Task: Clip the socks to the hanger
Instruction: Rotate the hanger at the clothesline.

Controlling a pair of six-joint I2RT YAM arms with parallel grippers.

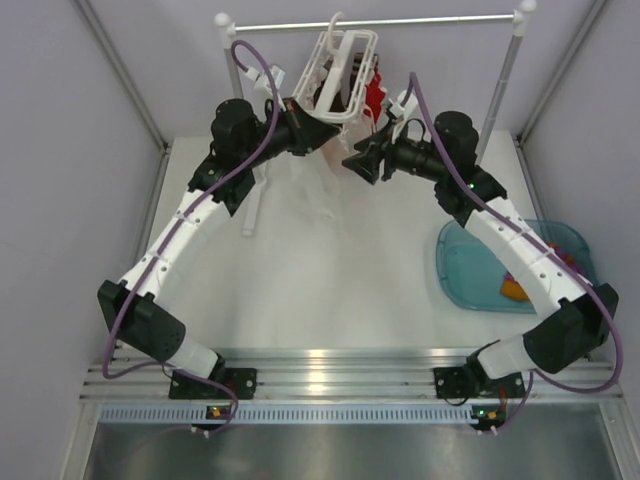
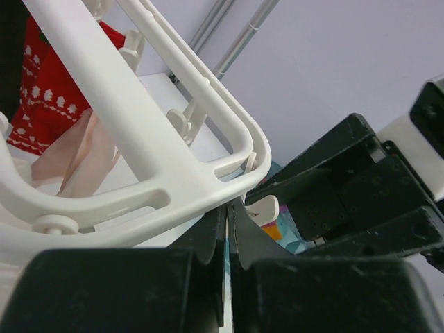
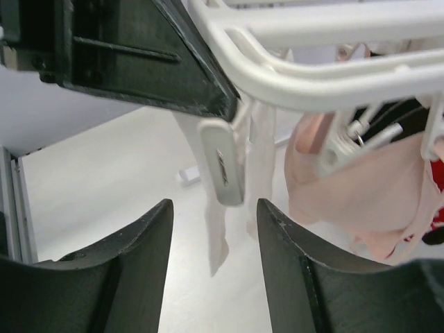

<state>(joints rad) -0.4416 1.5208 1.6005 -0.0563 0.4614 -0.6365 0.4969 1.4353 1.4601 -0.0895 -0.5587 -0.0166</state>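
Note your hanger (image 2: 132,125) is smooth, glossy white plastic. The red sock (image 2: 41,87) is patterned knit cloth; the pale pink sock (image 3: 361,201), soft matt fabric. Fingers (image 3: 139,263) of your right gripper (image 3: 214,208): matt black plastic, lightly scuffed. Rail (image 1: 420,20): bright metal.

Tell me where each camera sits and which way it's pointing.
Top external: above and behind both arms, which show whole, looking down at the table and hanger.
Left wrist: on the left arm, looking along its shut left end effector up at the hanger's corner.
Right wrist: on the right arm, looking past its open right end effector at a dangling clip.
Shared: both wrist views show the hanger and the pink sock.
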